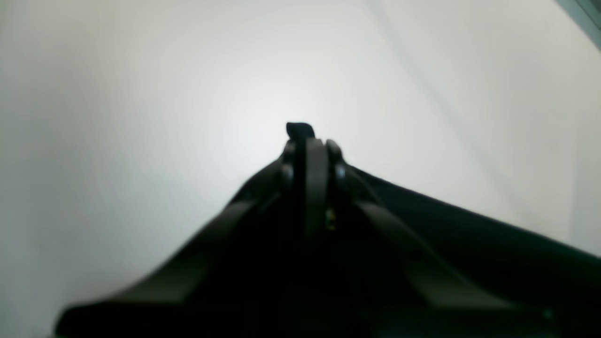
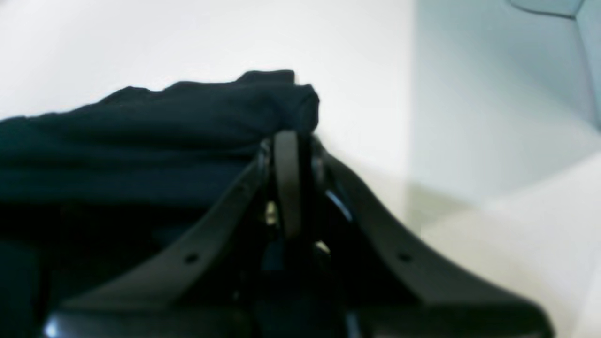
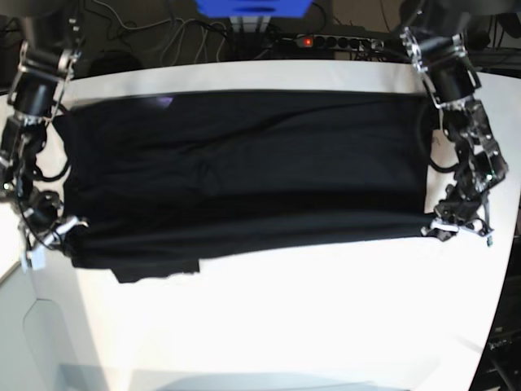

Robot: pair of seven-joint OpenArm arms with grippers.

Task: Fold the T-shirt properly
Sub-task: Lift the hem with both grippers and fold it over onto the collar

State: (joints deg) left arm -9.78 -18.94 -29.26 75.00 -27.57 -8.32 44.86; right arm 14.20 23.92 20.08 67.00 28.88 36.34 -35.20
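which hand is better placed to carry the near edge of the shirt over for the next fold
Neither alone. The left hand and right hand each pinch one end of the T-shirt near edge, stretched level between them, so both should probably move together.

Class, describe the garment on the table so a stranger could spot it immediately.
On the white table, a T-shirt lies spread nearly side to side. It is the only cloth there, black, held at each end by a shut tool.

Both wrist views soft and blurred. Desk [image 3: 285, 309] blown out white under overhead glare. T-shirt [image 3: 244, 179] near featureless black; far background dim.
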